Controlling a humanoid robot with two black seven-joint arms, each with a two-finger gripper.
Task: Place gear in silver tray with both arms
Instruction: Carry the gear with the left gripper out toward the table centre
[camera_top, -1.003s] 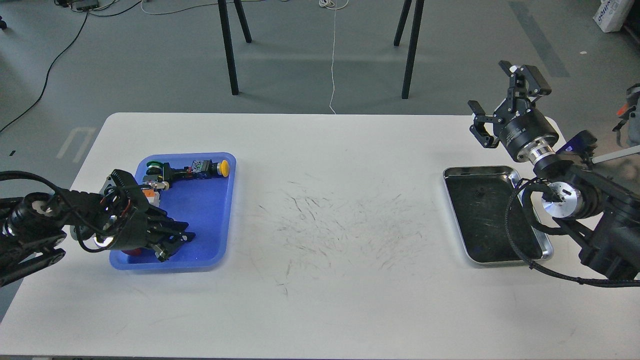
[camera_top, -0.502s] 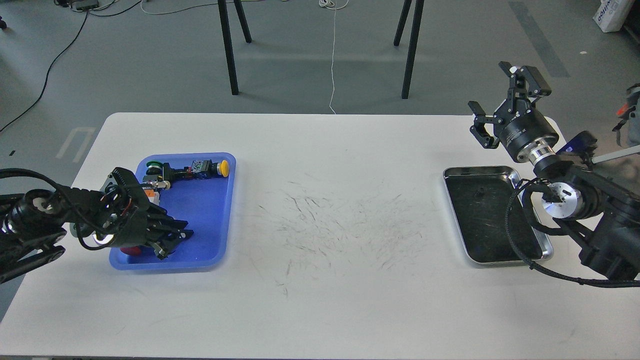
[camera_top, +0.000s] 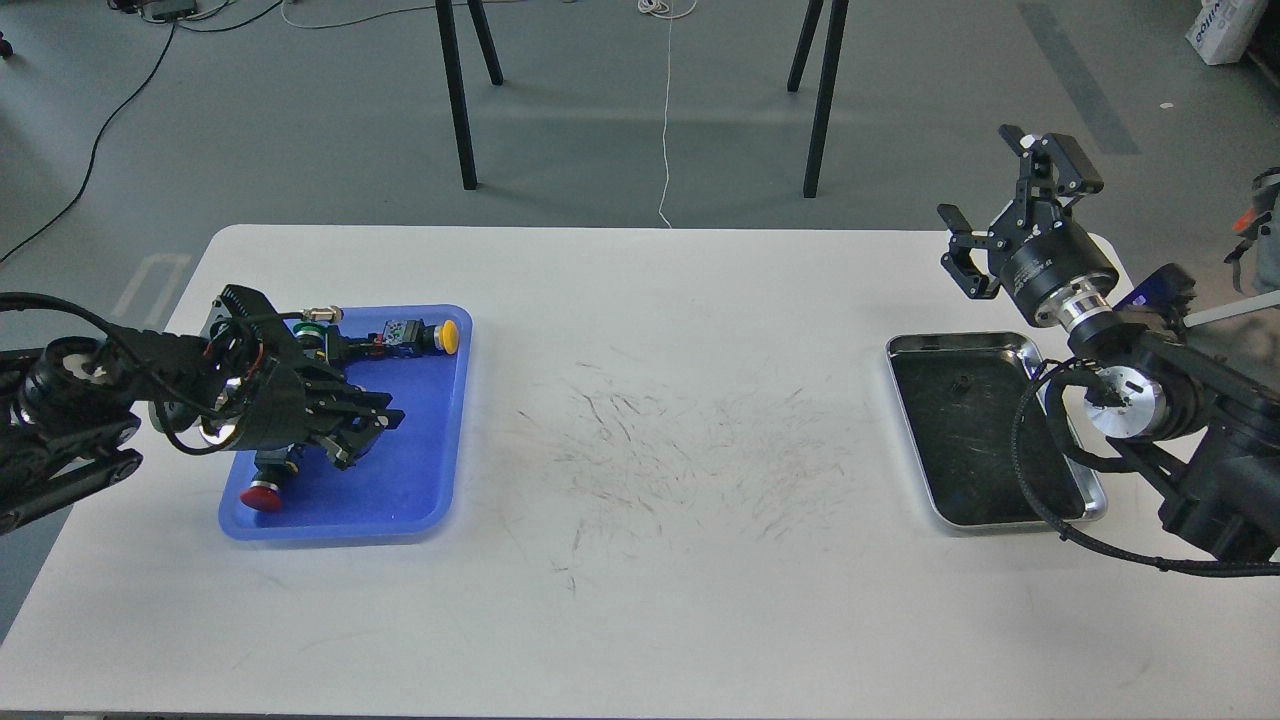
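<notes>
The silver tray (camera_top: 990, 430) lies on the table (camera_top: 640, 600), well apart from the blue tray (camera_top: 400, 480). Our right gripper (camera_top: 1005, 215) hangs past the silver tray's far edge, its fingers spread wide and bare. Our left gripper (camera_top: 365, 430) sits over the blue tray among switch parts; a red button (camera_top: 262, 495) lies just beneath it. We cannot tell whether its fingers hold anything.
</notes>
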